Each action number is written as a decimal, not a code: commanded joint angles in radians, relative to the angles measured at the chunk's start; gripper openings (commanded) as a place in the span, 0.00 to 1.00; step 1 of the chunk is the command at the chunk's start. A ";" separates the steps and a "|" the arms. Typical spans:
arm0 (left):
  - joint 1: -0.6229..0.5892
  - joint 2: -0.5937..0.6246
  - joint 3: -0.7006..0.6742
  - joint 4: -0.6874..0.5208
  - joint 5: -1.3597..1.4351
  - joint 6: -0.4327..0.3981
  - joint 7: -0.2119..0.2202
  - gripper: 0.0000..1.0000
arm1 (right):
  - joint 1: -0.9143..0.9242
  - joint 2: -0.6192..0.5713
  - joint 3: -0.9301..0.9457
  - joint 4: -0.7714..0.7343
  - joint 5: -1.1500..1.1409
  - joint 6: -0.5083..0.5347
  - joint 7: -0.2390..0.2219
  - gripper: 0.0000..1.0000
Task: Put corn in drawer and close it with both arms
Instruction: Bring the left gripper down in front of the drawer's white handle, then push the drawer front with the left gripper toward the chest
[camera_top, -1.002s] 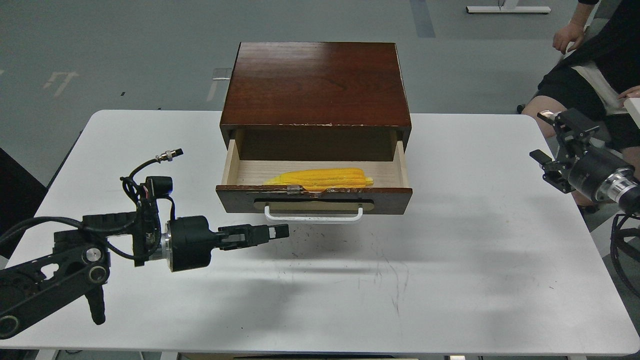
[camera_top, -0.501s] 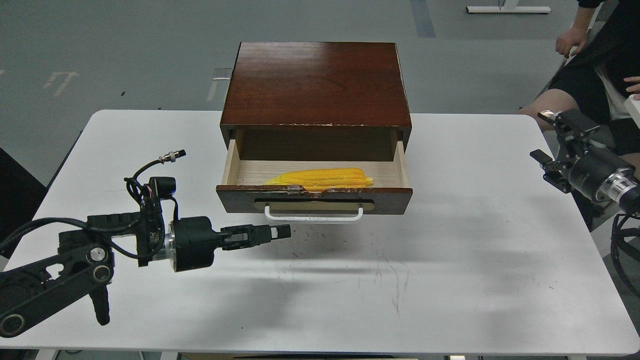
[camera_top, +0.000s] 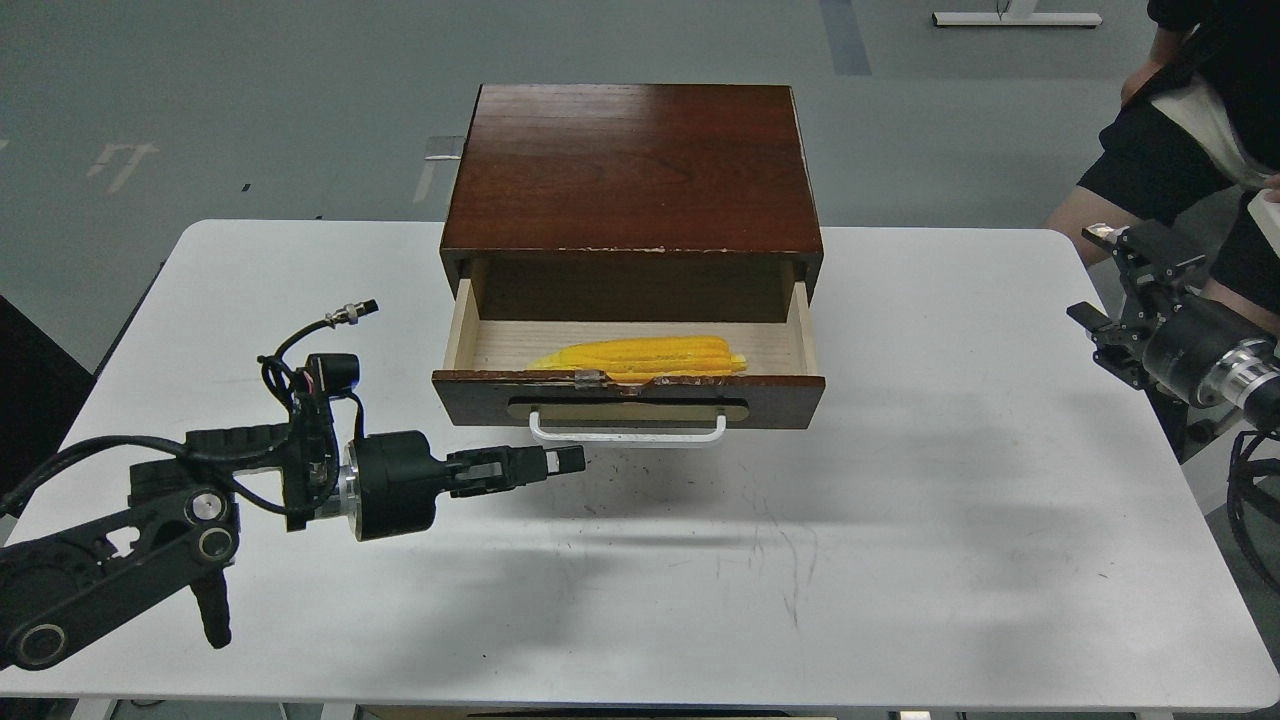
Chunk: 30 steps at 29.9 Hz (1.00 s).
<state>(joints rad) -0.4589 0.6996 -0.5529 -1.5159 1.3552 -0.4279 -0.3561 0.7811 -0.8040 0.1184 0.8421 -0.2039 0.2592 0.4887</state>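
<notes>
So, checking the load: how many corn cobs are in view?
1: the corn lies in the open drawer, along its front. The drawer's back is hidden, so more could be there.

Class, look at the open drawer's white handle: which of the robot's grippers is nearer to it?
Left. The left gripper hovers just below-left of the handle; the right gripper is far off past the table's right edge.

Left gripper (camera_top: 570, 460) stretched rightward, level, fingers pressed together; right gripper (camera_top: 1110, 290) raised at far right, fingers spread apart.
</notes>
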 joint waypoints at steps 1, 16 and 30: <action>-0.001 0.000 -0.001 0.008 -0.001 0.000 0.000 0.00 | -0.003 0.000 0.000 0.000 0.000 0.000 0.000 1.00; -0.014 -0.012 -0.025 0.029 -0.021 -0.003 0.000 0.00 | -0.016 0.003 0.010 -0.012 0.000 0.000 0.000 1.00; -0.017 -0.012 -0.025 0.034 -0.028 -0.006 0.000 0.00 | -0.025 0.003 0.010 -0.012 0.000 0.000 0.000 1.00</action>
<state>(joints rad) -0.4746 0.6886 -0.5786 -1.4840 1.3269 -0.4342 -0.3572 0.7569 -0.8007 0.1285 0.8298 -0.2040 0.2592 0.4887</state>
